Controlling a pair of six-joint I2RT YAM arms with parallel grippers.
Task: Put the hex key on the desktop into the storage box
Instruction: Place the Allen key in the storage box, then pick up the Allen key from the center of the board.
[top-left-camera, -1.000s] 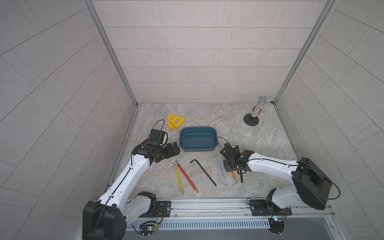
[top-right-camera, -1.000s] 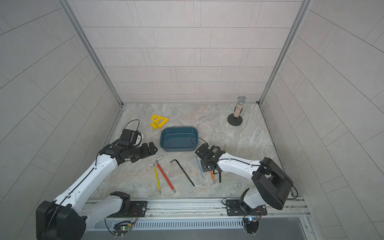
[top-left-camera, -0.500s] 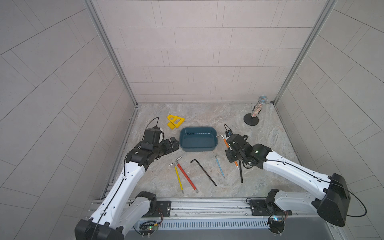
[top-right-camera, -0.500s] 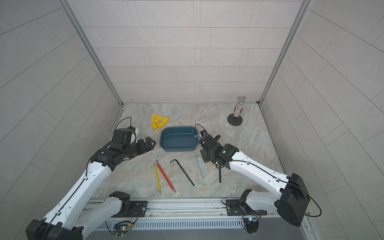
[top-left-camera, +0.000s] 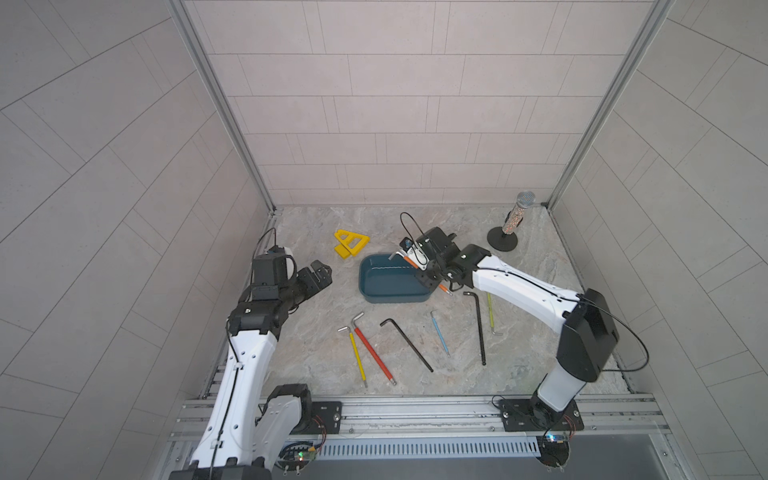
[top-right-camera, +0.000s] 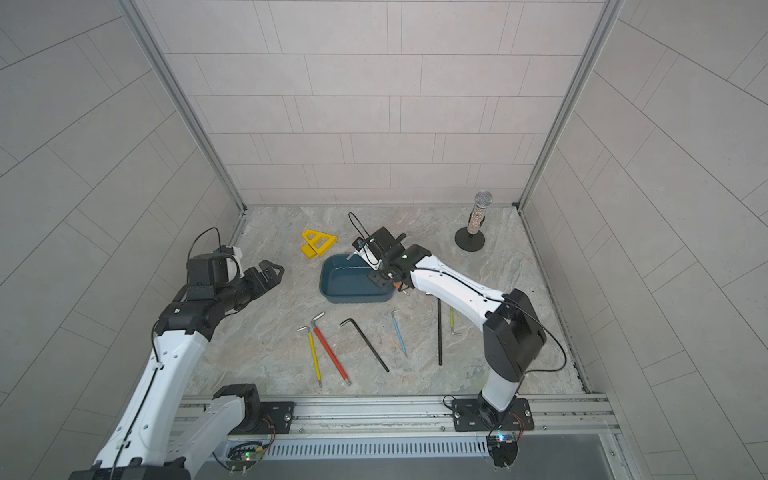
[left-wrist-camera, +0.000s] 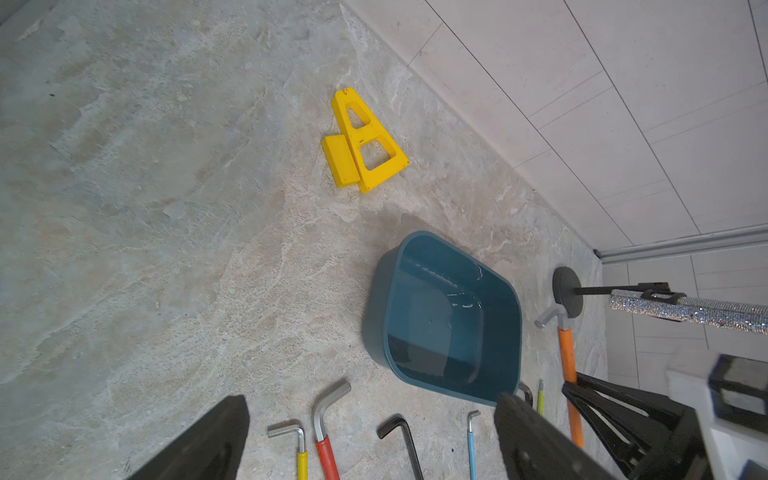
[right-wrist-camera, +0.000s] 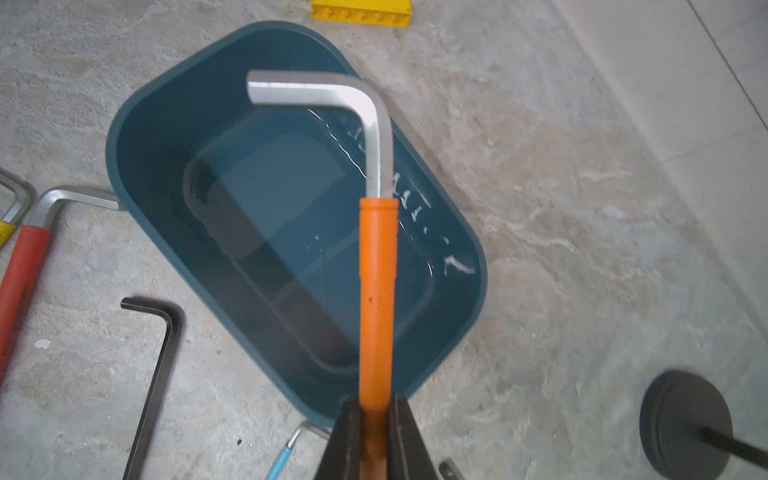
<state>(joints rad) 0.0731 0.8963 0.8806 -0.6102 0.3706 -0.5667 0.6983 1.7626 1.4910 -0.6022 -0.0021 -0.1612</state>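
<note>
Three tiled walls enclose marbled desktop (aluminium rail along front).

box top: storage box open upward, your way in.
front: hex keys strewn on the counter.
left of box: bare counter.
back: yellow piece beside box; stand apart.

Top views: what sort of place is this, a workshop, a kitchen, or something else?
Most likely a purpose-built robot test booth: plain tiled walls close in three sides, two arms are bolted to an aluminium rail at the front, and the marbled desktop holds a storage box and scattered hex keys.
</note>
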